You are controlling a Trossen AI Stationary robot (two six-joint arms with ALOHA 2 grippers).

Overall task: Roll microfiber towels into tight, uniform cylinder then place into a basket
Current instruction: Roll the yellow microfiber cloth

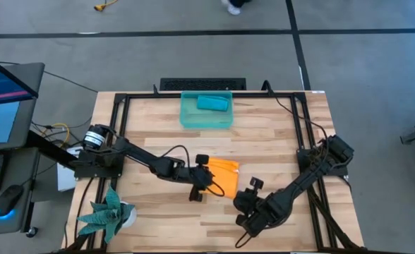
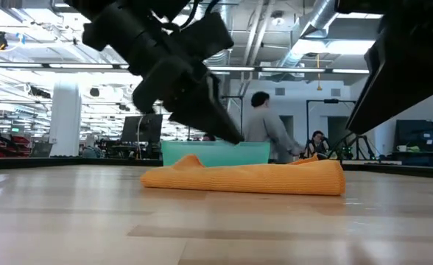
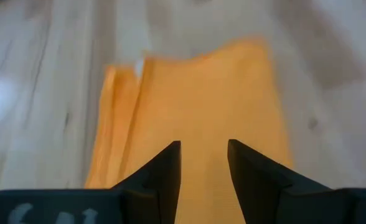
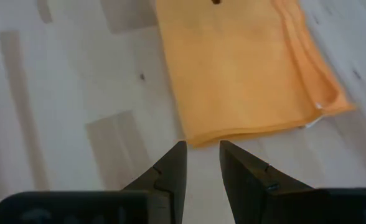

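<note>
The left jaws (image 3: 203, 163) stand a little apart, holding nothing, poised directly over the folded orange towel (image 3: 201, 99); in the left wrist view the cloth fills the gap between the two dark fingers. The right jaws (image 4: 201, 163) are likewise slightly parted and empty, over bare wood just short of the near edge of the same towel.

In the high view the left jaws (image 1: 202, 182) sit at the centre of the frame, on the left edge of the orange towel (image 1: 224, 173), while the right jaws (image 1: 246, 200) are just below and right of it. The towel lies folded flat on the wooden surface (image 1: 278, 141), a low, slightly rumpled strip in the low view (image 2: 253, 177).

Above the towel, at the upper centre of the high view, the teal basket (image 1: 188, 116) stands on the surface with the rolled blue towel (image 1: 212, 104) inside it. A green spiky plant (image 1: 109, 212) is at the lower left. In the low view, a person (image 2: 264, 132) shows in the room beyond the basket.
</note>
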